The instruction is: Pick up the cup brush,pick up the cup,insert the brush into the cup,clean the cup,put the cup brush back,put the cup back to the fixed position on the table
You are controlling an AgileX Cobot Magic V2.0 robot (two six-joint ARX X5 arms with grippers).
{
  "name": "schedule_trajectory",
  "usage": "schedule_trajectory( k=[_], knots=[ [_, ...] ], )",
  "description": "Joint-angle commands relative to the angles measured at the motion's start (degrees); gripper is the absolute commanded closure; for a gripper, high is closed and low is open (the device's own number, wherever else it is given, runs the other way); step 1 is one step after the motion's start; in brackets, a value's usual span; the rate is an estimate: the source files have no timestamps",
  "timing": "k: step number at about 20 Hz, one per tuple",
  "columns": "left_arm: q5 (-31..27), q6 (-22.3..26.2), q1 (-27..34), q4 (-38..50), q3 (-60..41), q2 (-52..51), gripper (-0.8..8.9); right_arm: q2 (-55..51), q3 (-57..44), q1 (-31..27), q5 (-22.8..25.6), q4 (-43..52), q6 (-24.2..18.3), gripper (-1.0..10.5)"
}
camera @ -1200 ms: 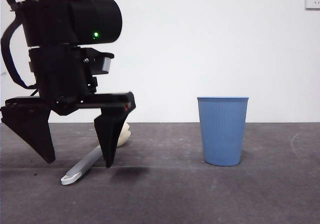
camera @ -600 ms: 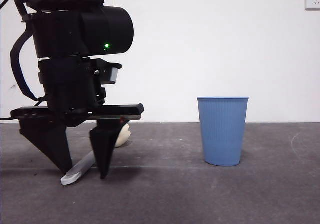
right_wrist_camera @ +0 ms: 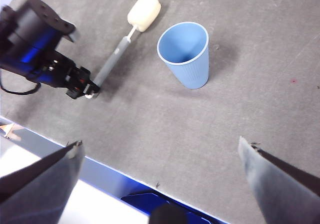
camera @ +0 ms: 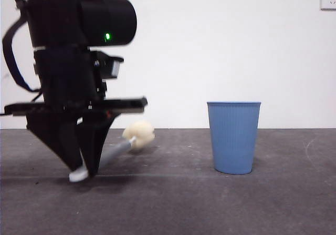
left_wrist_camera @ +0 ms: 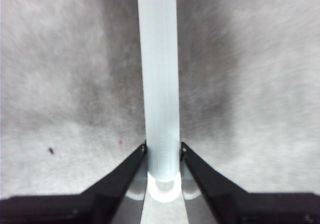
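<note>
Left fingers [left_wrist_camera: 127,171] pinch the cup brush [left_wrist_camera: 159,83], seemingly lifting its sponge end.

The brush [camera: 113,151] tilts, grey handle end low near the surface [camera: 210,203], cream sponge head raised. The ribbed blue cup [camera: 233,136] stands upright, empty, well apart.

A blue colour with fine vertical ribs is seen on the cup [camera: 234,136]. The cup brush [camera: 116,150] is coloured grey on the handle, white at the tip, cream-yellow on the head. The table [camera: 210,203] is dark grey-brown. The left gripper [camera: 84,171] is black.
</note>
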Motion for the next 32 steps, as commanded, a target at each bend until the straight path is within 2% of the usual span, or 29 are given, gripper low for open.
schedule_trajectory(
  k=[1,4,9,13,18,19,24,27,28,32],
  knots=[
    [-0.26,0.68,0.31,0.02,-0.17,-2.56,8.18,0.22,0.13,0.13,0.04,0.44,2.73,3.8],
    [-0.24,1.79,0.81,-0.39,-0.17,-6.73,8.19,0.9,0.13,0.13,0.04,0.46,2.91,3.8],
    [0.02,8.15,0.94,-3.69,-0.17,-17.03,8.2,1.73,-1.88,0.87,-0.17,5.95,2.25,3.8],
    [1.38,10.93,0.94,-6.91,-0.17,-28.98,8.2,1.84,-14.36,1.2,-4.35,15.32,2.56,3.8],
    [2.95,11.13,0.94,-13.31,-0.17,-42.12,8.2,2.32,-25.92,2.67,-4.61,33.18,9.16,3.8],
    [2.95,11.1,0.94,-14.25,-0.17,-43.82,8.2,2.86,-27.26,3.15,-4.5,35.34,9.42,3.8],
    [3.34,11.06,0.94,-17.11,-0.17,-48.22,8.2,7.87,-35.04,6.19,-4.2,46.88,9.81,3.9],
    [3.41,11.08,0.94,-18.45,-0.17,-48.24,8.2,10.73,-38.93,8.11,-0.94,55.3,9.84,3.9],
    [3.45,11.06,0.94,-18.43,-0.17,-48.22,8.2,12.0,-39.52,8.72,1.66,57.09,9.86,4.1],
    [4.79,11.06,0.94,-17.75,-0.17,-48.22,8.2,20.26,-39.78,11.26,3.17,64.63,8.9,4.1]
  ],
)
